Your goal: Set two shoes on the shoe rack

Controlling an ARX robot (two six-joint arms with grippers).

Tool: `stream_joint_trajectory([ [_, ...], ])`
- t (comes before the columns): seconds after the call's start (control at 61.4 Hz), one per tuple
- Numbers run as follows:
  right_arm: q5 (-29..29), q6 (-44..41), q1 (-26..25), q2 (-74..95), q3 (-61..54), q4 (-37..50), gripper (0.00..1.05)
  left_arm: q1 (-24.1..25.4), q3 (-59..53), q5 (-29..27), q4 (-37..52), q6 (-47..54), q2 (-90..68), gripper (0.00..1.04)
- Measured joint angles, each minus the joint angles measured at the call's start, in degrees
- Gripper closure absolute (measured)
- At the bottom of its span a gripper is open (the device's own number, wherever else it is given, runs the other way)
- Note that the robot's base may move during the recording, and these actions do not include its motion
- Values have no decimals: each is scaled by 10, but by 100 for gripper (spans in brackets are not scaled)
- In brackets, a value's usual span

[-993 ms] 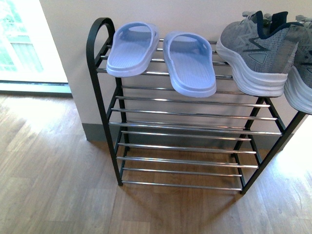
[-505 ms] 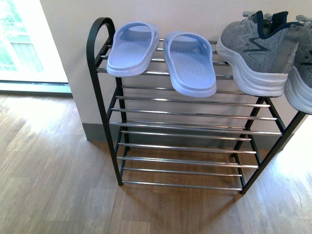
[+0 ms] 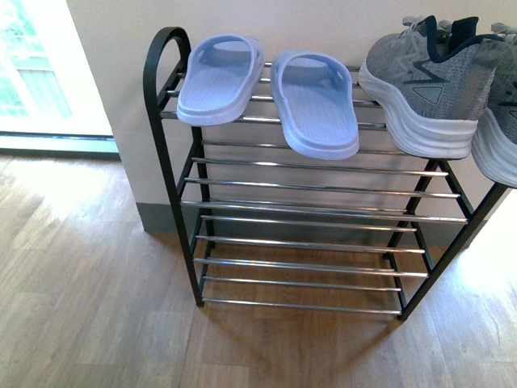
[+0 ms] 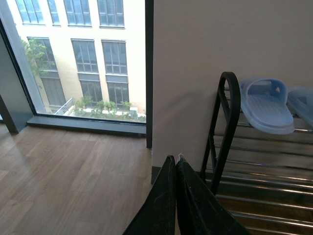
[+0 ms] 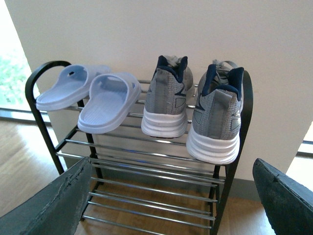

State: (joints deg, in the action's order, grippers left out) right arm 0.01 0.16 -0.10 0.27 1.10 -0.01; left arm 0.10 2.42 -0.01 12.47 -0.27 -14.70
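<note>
My left gripper (image 4: 175,196) shows two flat black fingers with scuffed, matte faces, tapering to thin tips. My right gripper (image 5: 171,196) shows two broad, dark charcoal fingers (image 5: 54,200), their surfaces rough and worn.

second shoe (image 3: 501,121): cut by front view's edge | shoe rack (image 3: 166,121): right side cropped

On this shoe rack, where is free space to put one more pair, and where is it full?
The top tier of the shoe rack is crowded: two blue slippers beside the two grey sneakers fill it from side to side. The lower tiers of chrome bars are bare, as is the wooden floor by the rack's arched end.
</note>
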Motion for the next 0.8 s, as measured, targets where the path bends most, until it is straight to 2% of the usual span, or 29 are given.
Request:
stream_joint_trajectory([
  [0.277, 0, 0, 0, 0, 0, 0, 9, 0, -16, 0, -23, 0, 46, 104],
  [0.342, 0, 0, 0, 0, 0, 0, 9, 0, -16, 0, -107, 0, 110, 104],
  [0.374, 0, 0, 0, 0, 0, 0, 9, 0, -16, 0, -120, 0, 130, 104],
  [0.7, 0, 0, 0, 0, 0, 0, 9, 0, -16, 0, -125, 0, 137, 104],
  [0.733, 0, 0, 0, 0, 0, 0, 9, 0, -16, 0, -125, 0, 138, 102],
  [0.798, 0, 0, 0, 0, 0, 0, 9, 0, -16, 0, -125, 0, 138, 89],
])
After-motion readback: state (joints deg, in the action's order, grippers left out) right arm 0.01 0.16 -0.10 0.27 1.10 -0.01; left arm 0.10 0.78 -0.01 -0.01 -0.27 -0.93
